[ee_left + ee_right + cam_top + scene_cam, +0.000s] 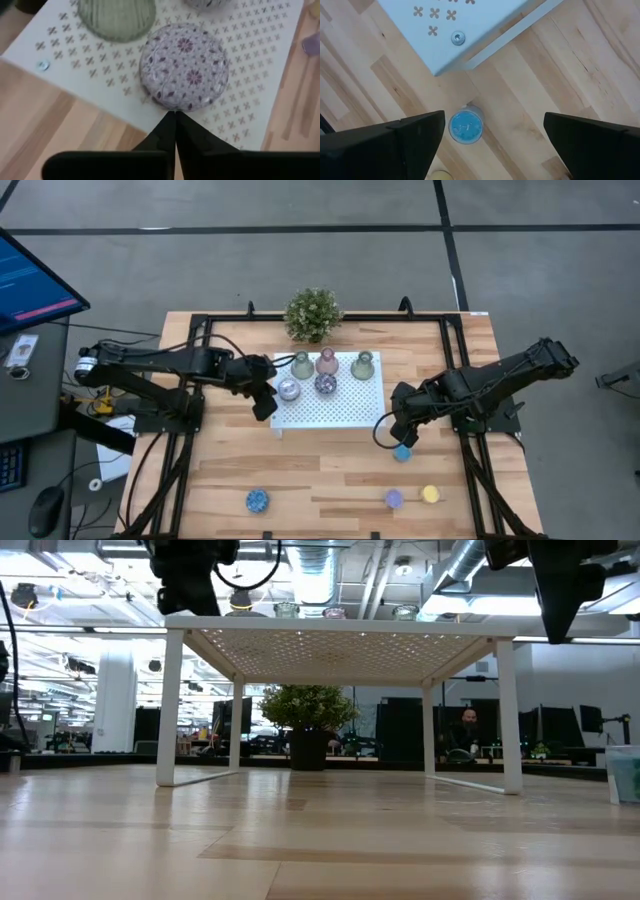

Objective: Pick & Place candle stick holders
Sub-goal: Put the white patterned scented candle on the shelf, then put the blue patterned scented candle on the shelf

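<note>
right arm holding still above a blue puck while the left moved at the tray

the left gripper (265,402), fingers pressed together, moved at the white perforated tray (345,412) beside the pale lilac patterned puck holder (184,65); the right gripper (404,432) hovered with fingers spread wide above the small blue round puck holder (466,126) on the wooden table (330,475). it probably needed to centre over the puck and descend straight, clear of the tray's corner, before closing.
</note>
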Tool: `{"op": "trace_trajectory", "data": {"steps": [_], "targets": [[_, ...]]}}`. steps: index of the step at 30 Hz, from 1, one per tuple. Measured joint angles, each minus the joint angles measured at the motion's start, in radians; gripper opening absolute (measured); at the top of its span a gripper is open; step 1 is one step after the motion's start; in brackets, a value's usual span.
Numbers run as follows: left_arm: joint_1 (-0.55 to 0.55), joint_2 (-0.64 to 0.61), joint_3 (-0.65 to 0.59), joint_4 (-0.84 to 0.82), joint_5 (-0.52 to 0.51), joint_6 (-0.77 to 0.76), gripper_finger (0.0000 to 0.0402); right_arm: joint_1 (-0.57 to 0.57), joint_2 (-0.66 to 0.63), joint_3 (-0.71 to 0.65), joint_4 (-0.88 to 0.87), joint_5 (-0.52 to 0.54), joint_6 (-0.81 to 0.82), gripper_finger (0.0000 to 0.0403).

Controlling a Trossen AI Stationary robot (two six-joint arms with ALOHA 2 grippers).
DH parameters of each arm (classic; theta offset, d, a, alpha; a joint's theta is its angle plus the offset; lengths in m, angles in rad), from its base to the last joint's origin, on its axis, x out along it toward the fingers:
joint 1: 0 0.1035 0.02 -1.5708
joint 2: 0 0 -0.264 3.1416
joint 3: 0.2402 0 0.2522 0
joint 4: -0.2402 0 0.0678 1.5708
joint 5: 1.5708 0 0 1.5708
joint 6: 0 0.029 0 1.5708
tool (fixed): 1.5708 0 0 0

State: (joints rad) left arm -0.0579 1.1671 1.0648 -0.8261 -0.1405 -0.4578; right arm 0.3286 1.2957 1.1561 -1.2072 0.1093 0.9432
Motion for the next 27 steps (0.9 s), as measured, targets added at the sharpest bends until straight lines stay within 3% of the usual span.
{"op": "trace_trajectory", "data": {"steps": [6,14,17,22,24,27], "targets": [[0.0,0.032,-0.001,0.096,0.0,0.026,0.0005,0.0,0.0,0.0,0.0,0.0,0.0,0.0331],[0.001,0.017,-0.002,0.075,0.005,0.025,0.0005,0.0,0.0,0.0,-0.001,-0.001,0.0,0.0331],[-0.001,-0.05,0.0,0.02,0.124,-0.028,0.0005,0.0,0.0,0.0,-0.001,-0.005,0.0,0.0331],[-0.082,-0.147,0.0,-0.05,0.439,-0.123,0.0005,-0.009,0.0,0.0,0.0,-0.005,-0.008,0.0331],[-0.149,-0.168,0.0,-0.048,0.488,-0.152,0.0005,-0.015,0.0,0.0,0.009,-0.005,-0.008,0.0331],[-0.269,-0.178,0.0,-0.046,0.483,-0.156,0.0012,-0.023,0.0,0.0,0.028,-0.005,-0.008,0.0331]]}}
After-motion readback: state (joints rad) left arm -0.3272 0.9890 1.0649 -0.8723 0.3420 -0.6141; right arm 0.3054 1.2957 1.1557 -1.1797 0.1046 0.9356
